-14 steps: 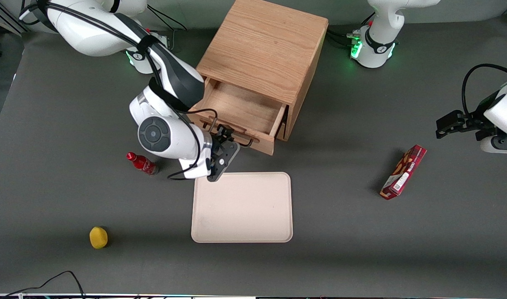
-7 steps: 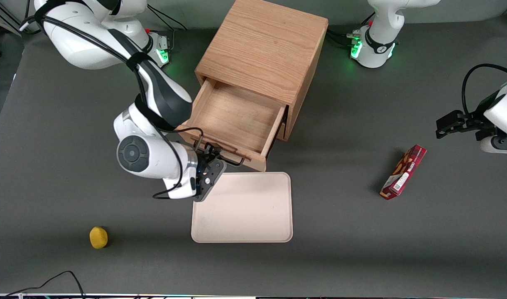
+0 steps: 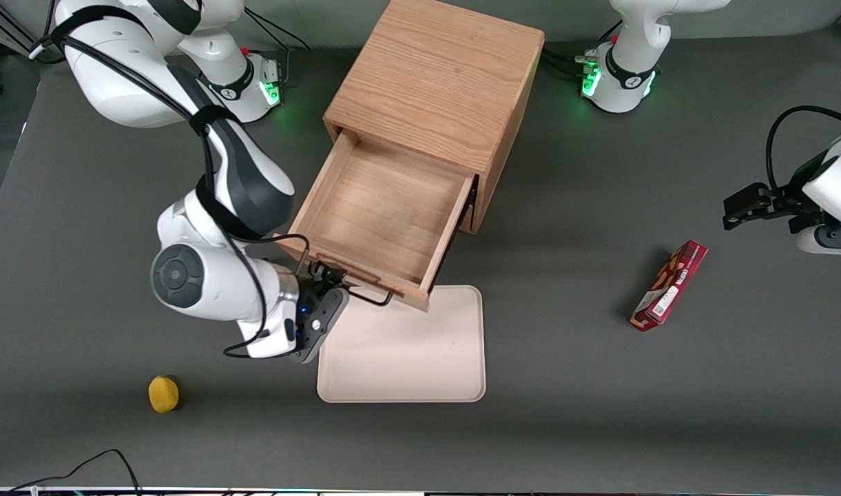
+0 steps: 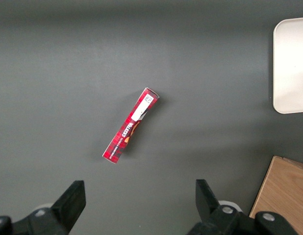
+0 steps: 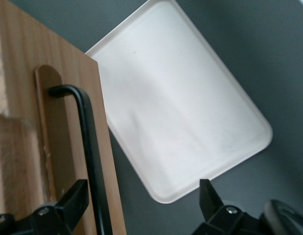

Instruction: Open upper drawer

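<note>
Upper drawer (image 3: 375,210) is pulled well out of the wooden cabinet (image 3: 437,76); bare wood floor visible inside, nothing in it. Its front edge overhangs the cabinet-side edge of the beige tray (image 3: 406,358) on the bench (image 3: 599,413).

Gripper (image 3: 322,284) sits at the drawer front, at the working arm's end of the black bar handle (image 3: 365,295). In the right wrist view the jaws are spread wide: one fingertip (image 5: 73,198) sits against the drawer front (image 5: 41,127) just beside the handle (image 5: 90,152), the other over the tray (image 5: 190,122). The bar runs between them, but not clamped, so jaws read as released.

Other items on the bench:
- yellow lemon-like object (image 3: 163,394), nearer the front camera, toward the working arm's end
- red snack box (image 3: 669,285) toward the parked arm's end, well apart from the tray; also seen in the left wrist view (image 4: 130,125), lying flat
</note>
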